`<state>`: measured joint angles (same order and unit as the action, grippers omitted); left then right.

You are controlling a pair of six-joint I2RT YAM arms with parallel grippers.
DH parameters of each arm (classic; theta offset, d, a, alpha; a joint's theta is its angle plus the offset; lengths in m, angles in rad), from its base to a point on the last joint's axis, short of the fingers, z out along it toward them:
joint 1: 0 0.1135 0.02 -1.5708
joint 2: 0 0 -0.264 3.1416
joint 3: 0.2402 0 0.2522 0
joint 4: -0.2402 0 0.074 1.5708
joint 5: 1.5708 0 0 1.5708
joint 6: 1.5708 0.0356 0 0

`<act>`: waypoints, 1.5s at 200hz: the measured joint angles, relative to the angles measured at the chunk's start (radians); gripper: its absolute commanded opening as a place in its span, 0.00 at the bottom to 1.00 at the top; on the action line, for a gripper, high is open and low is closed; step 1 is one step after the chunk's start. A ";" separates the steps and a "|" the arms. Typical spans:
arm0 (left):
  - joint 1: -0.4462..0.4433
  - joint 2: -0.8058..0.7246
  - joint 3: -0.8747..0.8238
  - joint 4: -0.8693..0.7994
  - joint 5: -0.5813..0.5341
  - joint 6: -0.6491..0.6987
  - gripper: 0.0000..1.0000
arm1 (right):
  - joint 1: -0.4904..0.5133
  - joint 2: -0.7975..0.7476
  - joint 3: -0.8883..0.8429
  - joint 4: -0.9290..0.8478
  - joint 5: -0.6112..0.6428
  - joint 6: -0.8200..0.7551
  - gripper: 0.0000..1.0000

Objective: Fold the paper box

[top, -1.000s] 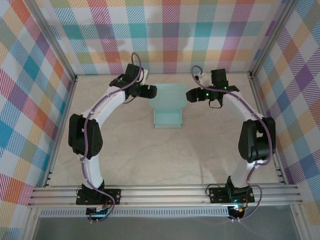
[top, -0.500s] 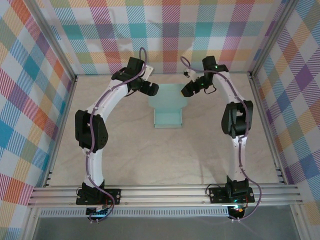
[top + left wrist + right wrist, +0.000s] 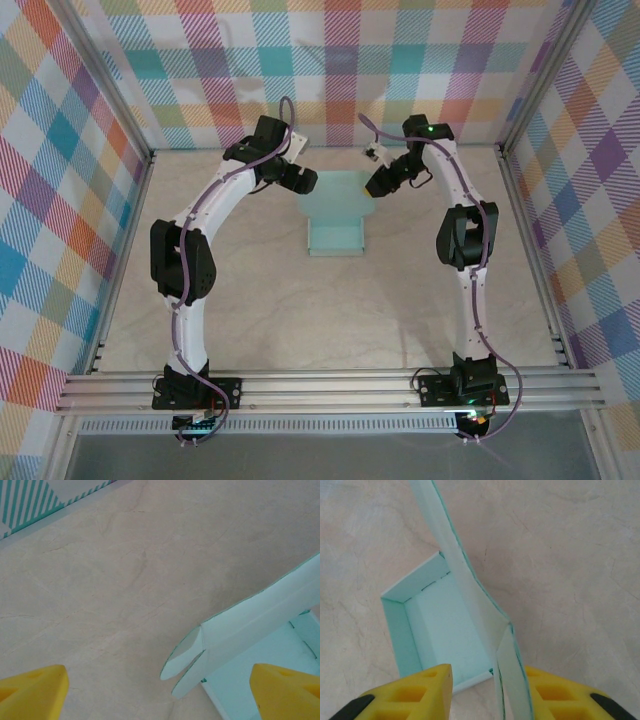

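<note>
Pale mint-teal thin-card paper box sits far-ctr on beige marbled table, flaps raised. Left gripper is wide open by the side tab. Right gripper is parted, straddling a flap w/o clamping. Risk: uneven squeeze creases card or drags box.

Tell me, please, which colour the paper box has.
The paper box is pale mint-teal, plain and unmarked; the right wrist view shows it best.
</note>
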<state>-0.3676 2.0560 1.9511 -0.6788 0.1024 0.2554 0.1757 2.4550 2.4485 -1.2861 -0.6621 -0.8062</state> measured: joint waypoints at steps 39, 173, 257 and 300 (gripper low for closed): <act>0.000 0.000 0.000 0.000 0.010 0.000 0.94 | 0.000 0.019 0.002 -0.006 0.019 -0.017 0.07; 0.043 0.000 0.000 -0.124 0.176 0.157 0.76 | 0.009 -0.140 -0.267 0.084 0.017 -0.127 0.00; 0.050 0.105 0.161 -0.379 0.320 0.301 0.51 | 0.012 -0.175 -0.330 0.112 0.013 -0.152 0.00; 0.049 0.167 0.205 -0.432 0.319 0.334 0.33 | 0.014 -0.175 -0.330 0.112 0.009 -0.153 0.00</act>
<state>-0.3183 2.2234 2.1559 -1.1110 0.4217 0.5892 0.1902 2.2795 2.1185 -1.1740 -0.6529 -0.9588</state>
